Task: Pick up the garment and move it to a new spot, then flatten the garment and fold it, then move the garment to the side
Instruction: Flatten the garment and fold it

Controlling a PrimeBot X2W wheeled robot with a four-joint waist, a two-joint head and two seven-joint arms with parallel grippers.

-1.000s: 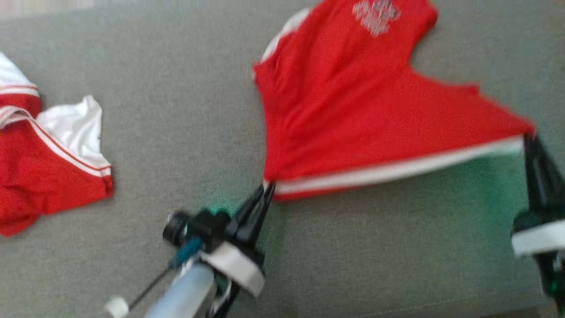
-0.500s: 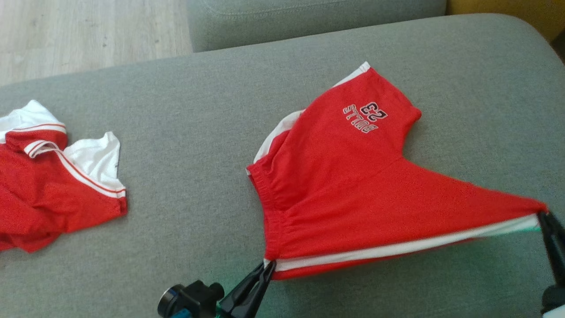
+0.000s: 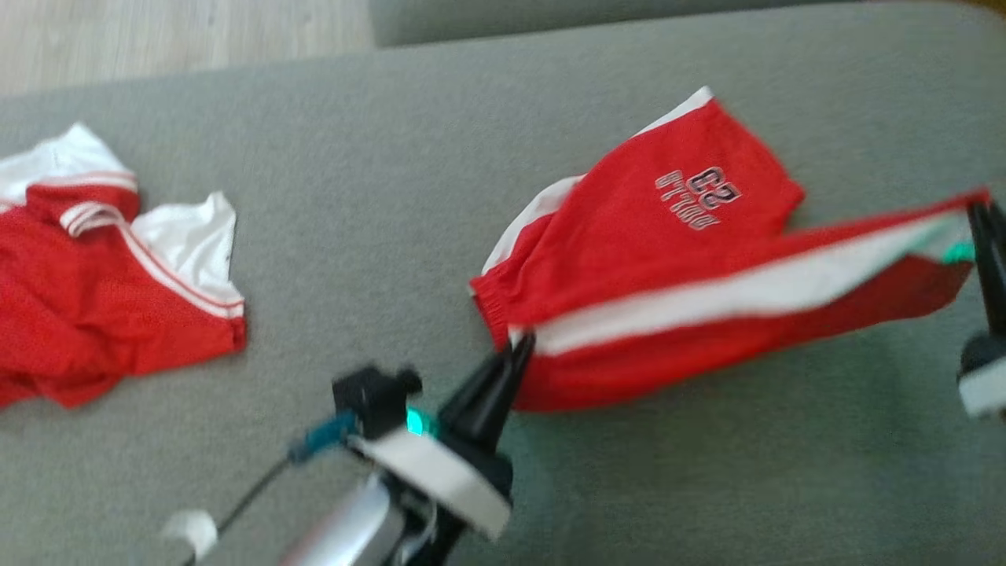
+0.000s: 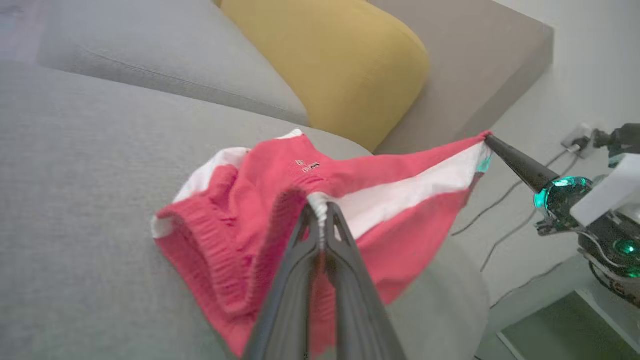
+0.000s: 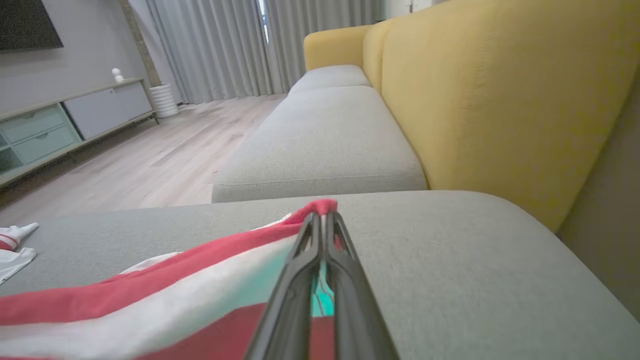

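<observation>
L end effector (image 3: pixel 520 346) & R end effector (image 3: pixel 978 212) are carrying the garment's (image 3: pixel 668 228) white-striped edge (image 3: pixel 747 291) up the head view, R further than L. That edge is now crossing over the red front, w/ a red flap hanging below it.

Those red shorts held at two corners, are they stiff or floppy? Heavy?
Probably floppy: the red shorts sag and fold between the left tool and the right tool, the far leg draped on the grey cushion. Likely light, since two thin pinches at the edge hold them stretched. The ribbed waistband may help the left tool's grip.
</observation>
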